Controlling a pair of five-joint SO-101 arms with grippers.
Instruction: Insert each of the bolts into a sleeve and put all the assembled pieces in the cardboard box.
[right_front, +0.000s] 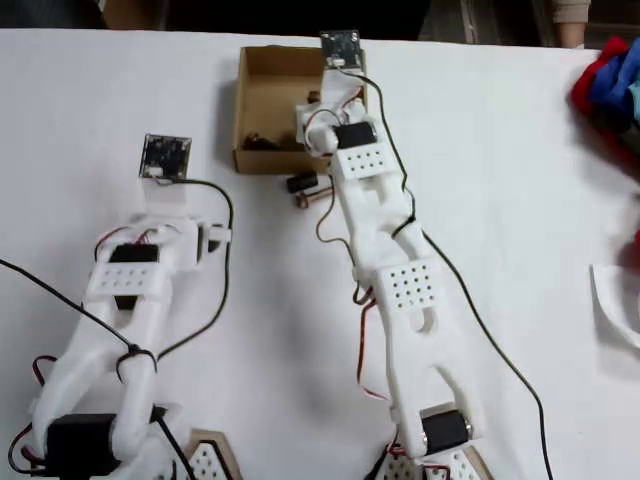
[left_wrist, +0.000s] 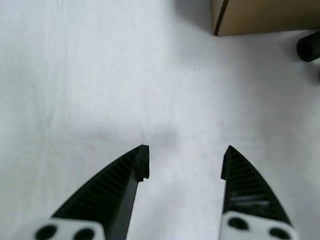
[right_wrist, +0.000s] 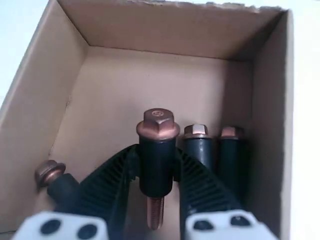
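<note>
Right claw (right_wrist: 156, 156) is clenched on an assembled piece (right_wrist: 157, 125): copper bolt through a black sleeve, held upright, thread end poking out below, inside the cardboard box (right_wrist: 150, 30). Three more assembled ones are in the box. The second piece (right_wrist: 199, 145) and third piece (right_wrist: 231, 145) sit side by side by one wall. The fourth piece (right_wrist: 50, 175) is in a near corner, partly hidden behind a finger.

In the high view the box is at 12 o'clock on the white worktop (right_front: 120, 90), and the right arm stretches up to it from 6 o'clock. A loose sleeve (right_front: 301, 183) and loose bolt (right_front: 310, 198) lie on the worktop just outside the box, at its 6 o'clock. Can't tell if they touch.

Left claw (left_wrist: 185, 160) is released, jaws wide apart with nothing between, over bare worktop at 8 o'clock of the box.
</note>
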